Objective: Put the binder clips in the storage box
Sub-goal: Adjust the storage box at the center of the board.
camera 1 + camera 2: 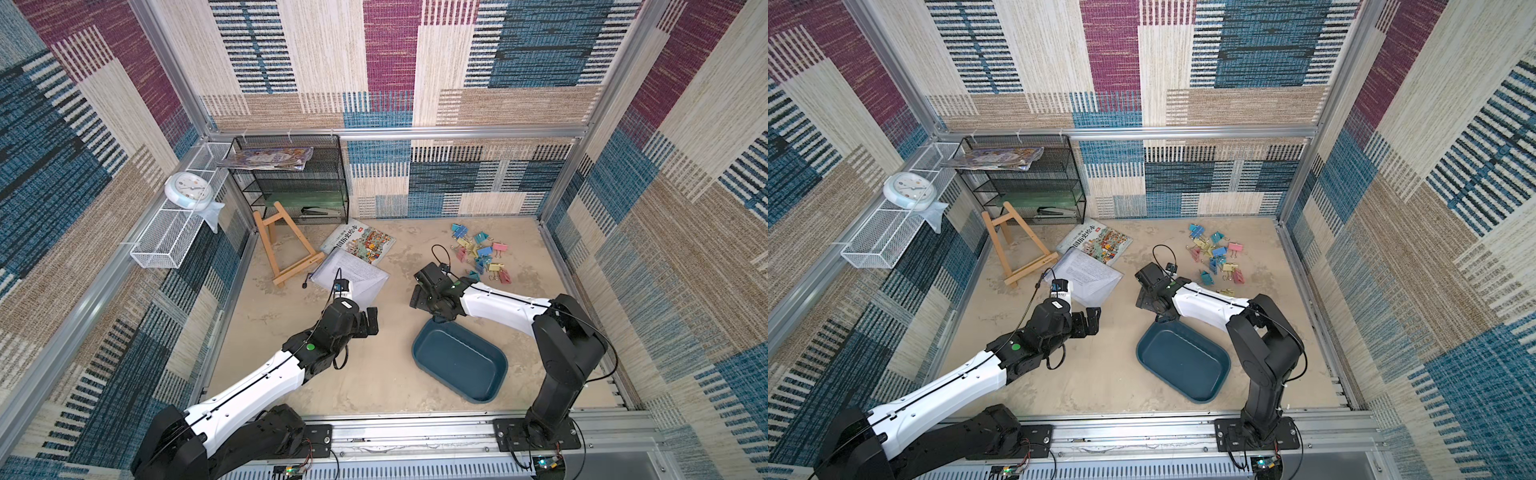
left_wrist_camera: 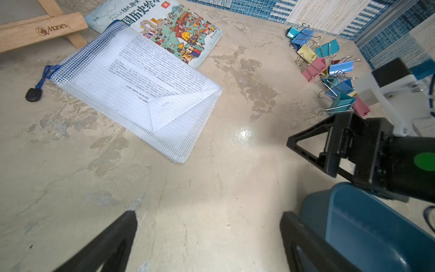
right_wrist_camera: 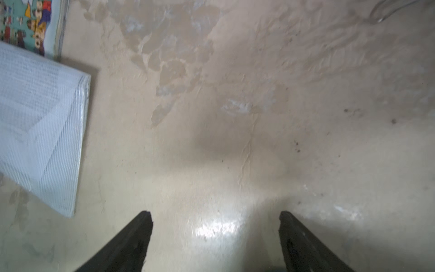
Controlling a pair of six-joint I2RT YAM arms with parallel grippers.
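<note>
Several pastel binder clips [image 1: 482, 254] [image 1: 1216, 257] [image 2: 329, 70] lie heaped on the table at the far right. The dark teal storage box [image 1: 461, 361] [image 1: 1183, 361] [image 2: 376, 230] sits nearer the front, with nothing inside it. My right gripper [image 1: 417, 286] [image 1: 1142, 287] [image 3: 214, 213] hovers open and empty over bare table, just beyond the box's far corner and left of the clips. My left gripper [image 1: 372, 320] [image 1: 1092, 322] [image 2: 208, 215] is open and empty too, to the left of the box.
A white mesh pouch [image 1: 357, 274] with printed paper and a picture book [image 1: 361, 245] lie at centre-left. A wooden easel [image 1: 286, 249] stands to their left and a black mesh rack [image 1: 291, 178] behind them. A white wire tray [image 1: 166, 241] with a clock [image 1: 187, 189] hangs on the left wall.
</note>
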